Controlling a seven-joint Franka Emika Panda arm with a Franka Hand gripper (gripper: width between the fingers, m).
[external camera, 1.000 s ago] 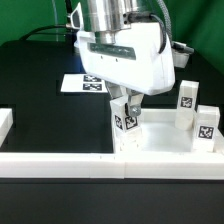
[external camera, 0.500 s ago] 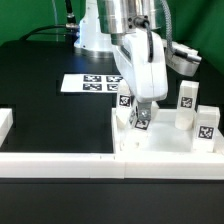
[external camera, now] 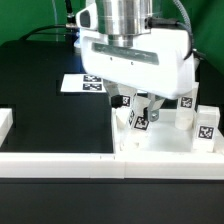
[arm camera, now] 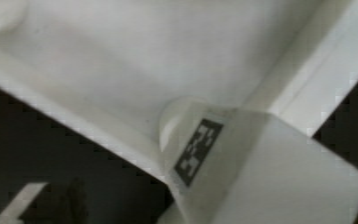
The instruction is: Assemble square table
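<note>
Tabletop (external camera: 160, 140) lies on the black desk (external camera: 40, 90) at the exterior view's right, against the border bar (external camera: 60, 160). Jaws open around one tagged leg (external camera: 141, 120) inside its tray; two more legs (external camera: 186, 105) stand near the far rim. Open desk to the exterior view's left.

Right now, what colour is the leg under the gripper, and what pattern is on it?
The leg is white with a black-and-white square tag; the wrist view shows it best.

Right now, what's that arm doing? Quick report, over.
Gripper low over large white square tabletop, jaws around small white tagged leg. Three more tagged legs upright beside. Nothing blocking.
</note>
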